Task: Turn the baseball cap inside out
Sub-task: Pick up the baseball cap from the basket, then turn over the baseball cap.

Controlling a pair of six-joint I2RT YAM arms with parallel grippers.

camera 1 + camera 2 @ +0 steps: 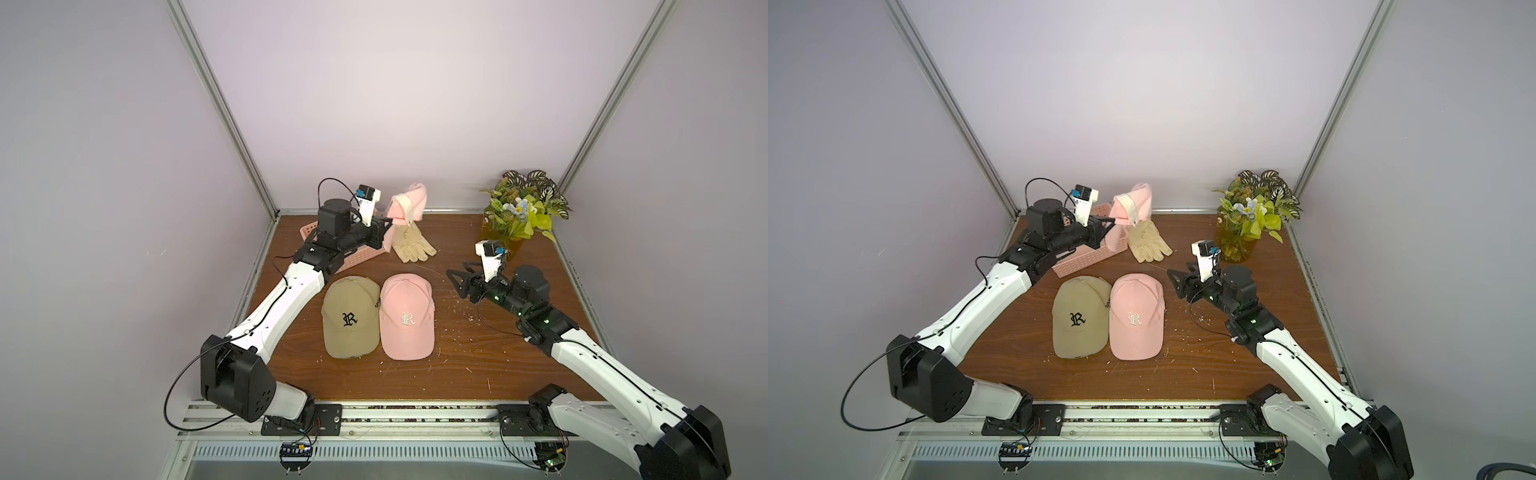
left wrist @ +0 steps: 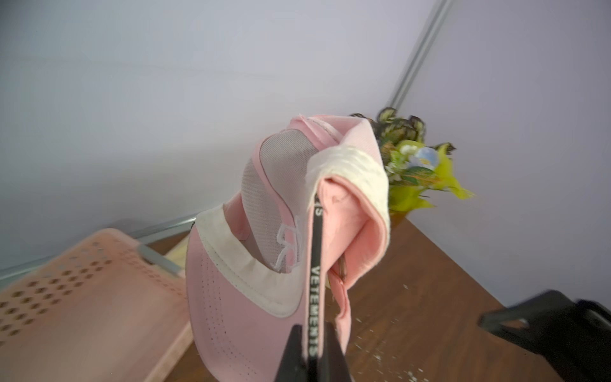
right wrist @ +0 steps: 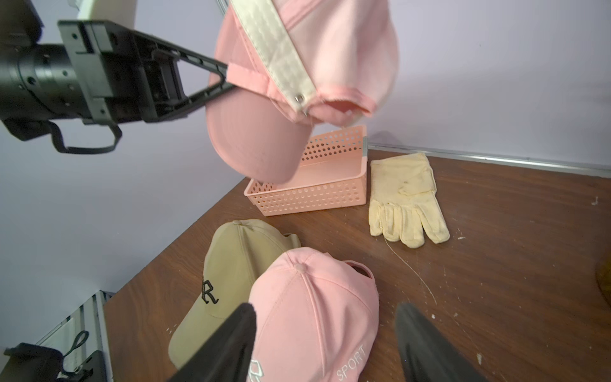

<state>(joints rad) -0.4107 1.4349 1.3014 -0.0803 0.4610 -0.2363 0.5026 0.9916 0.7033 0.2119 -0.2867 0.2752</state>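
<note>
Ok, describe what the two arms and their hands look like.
The left arm and right arm have white shells, black joints and thin black cables looping outside. The left hand and right hand are black, with slim triangular open-frame fingers. Each wrist carries a white camera mount with a blue part.

Strap [image 2: 314, 291]: VETEMENTS. Pink cap [image 3: 314, 314]: SPORT, likely R.

Soft, even light; faint shadows. Wrist views bowed at edges; basket [image 2: 82, 297] motion-blurred; right pincer [image 3: 325, 311] out of focus.

The left arm [image 1: 291, 297] hides most of what seems a pink basket [image 1: 310, 229].
</note>
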